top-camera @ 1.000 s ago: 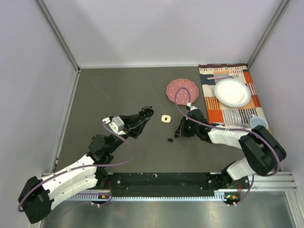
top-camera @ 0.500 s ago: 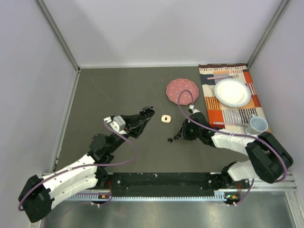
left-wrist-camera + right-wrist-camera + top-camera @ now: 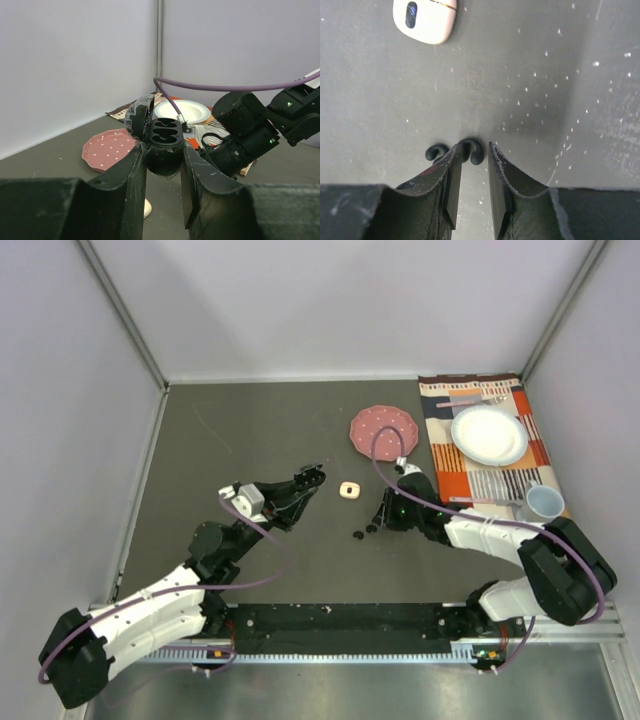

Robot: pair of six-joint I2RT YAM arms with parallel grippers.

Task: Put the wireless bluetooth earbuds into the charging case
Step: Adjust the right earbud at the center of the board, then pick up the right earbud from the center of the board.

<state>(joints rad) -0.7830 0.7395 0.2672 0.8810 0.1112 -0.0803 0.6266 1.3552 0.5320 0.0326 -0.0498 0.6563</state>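
The black earbuds (image 3: 476, 148), two tiny hooked shapes, lie side by side on the table (image 3: 250, 430) right at the tips of the right pincer (image 3: 471, 152). That pincer points down at them with its jaws a narrow gap apart; one earbud sits at the mouth of the gap and the other just outside the finger on the left of the wrist view. Neither looks clamped (the fingers hide whether either one is touched).

In the overhead view the right pincer (image 3: 378, 523) is low over the same two dark specks (image 3: 358, 535), near the middle of the table. A cream rounded object (image 3: 348, 490) with a dark oval window lies a little farther back, apart from both arms.

The left pincer (image 3: 162, 162) is closed on the charging case (image 3: 162, 140), a black rounded shell held upright between both fingers. Its lid (image 3: 139, 117) stands swung open, and two empty sockets face up.

Farther back lies a pink dotted disc (image 3: 384, 428), and beside it to the right a striped cloth (image 3: 470, 472) carrying a white plate (image 3: 488, 434) and a pale cup (image 3: 545, 500).
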